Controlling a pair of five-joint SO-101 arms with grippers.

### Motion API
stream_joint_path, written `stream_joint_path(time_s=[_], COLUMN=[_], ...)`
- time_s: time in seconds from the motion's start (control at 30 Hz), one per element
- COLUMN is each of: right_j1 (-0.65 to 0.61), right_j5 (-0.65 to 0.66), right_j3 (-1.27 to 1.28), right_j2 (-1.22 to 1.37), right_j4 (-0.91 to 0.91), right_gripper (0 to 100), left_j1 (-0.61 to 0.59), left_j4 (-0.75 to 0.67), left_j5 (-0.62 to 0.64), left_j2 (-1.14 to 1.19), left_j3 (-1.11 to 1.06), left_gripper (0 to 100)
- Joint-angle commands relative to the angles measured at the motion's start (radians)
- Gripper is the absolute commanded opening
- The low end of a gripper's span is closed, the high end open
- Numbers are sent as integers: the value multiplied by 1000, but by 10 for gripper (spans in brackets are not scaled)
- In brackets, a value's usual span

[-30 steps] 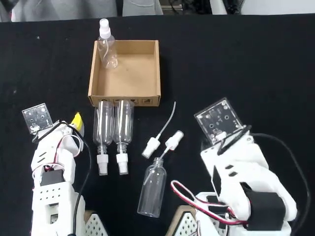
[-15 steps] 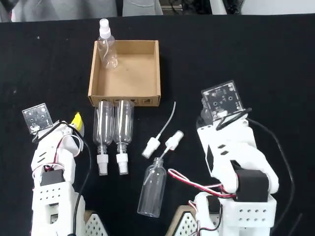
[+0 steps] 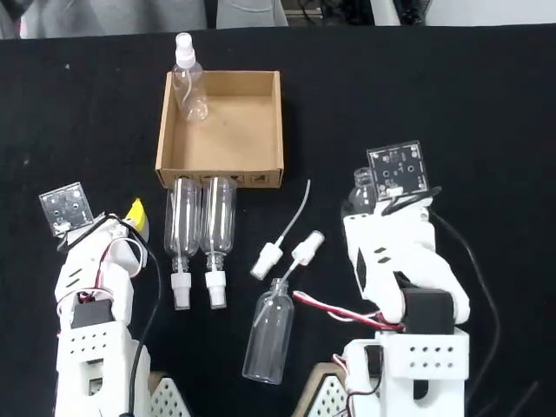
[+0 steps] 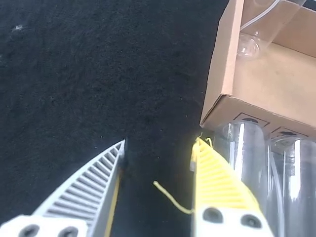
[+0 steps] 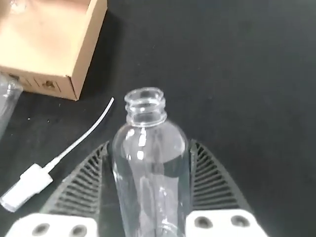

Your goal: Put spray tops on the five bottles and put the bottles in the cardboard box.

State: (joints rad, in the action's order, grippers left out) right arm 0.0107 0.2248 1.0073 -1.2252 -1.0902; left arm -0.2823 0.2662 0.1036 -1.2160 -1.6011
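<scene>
Shifted a little over the past second and squared up at right-centre, right tool (image 5: 149,144) clenched on an uncapped bottle (image 3: 362,186).

From above, on the black worktop (image 3: 478,104): cardboard box (image 3: 221,177) at far left-centre, with one capped bottle (image 3: 188,82) leaning over its far-left corner. Two more capped bottles (image 3: 182,228) lying side by side just near of the box, tops pointing nearward. Two loose spray tops (image 3: 268,258) to their right, and a second uncapped bottle (image 3: 268,334) lying nearer.

From the left wrist: left tool (image 4: 160,143) released and empty, spread over bare worktop just left of the box's near-left corner.

From the right wrist: grey fingers (image 5: 86,187) pressed on both sides of the clear bottle, neck open.
</scene>
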Motion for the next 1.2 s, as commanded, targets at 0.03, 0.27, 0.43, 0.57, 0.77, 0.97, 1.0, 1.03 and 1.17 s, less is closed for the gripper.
stream_joint_path(time_s=[0.03,0.27,0.43,0.57,0.77,0.97,1.0,1.03,1.17], right_j1=[-6,86,121,121,121,121,123,123,123], right_j5=[-9,-11,-11,-11,-11,-11,-11,-11,-11], right_j3=[18,64,76,77,85,96,96,96,96], right_j2=[-25,-25,-25,-25,-25,-25,-25,-25,-25], right_j4=[28,72,84,84,84,98,97,97,97], right_gripper=[67,67,67,67,67,67,67,67,67], left_j1=[-2,33,59,114,145,154,160,174,266], left_j4=[83,377,456,555,620,669,694,720,835], left_j5=[-46,-48,-46,-48,-46,-46,-46,-48,-48], left_j2=[-18,-18,-18,-9,-18,-18,-18,-18,-14], left_j3=[53,177,193,237,259,346,367,386,453], left_gripper=[211,263,301,300,300,300,300,300,300])
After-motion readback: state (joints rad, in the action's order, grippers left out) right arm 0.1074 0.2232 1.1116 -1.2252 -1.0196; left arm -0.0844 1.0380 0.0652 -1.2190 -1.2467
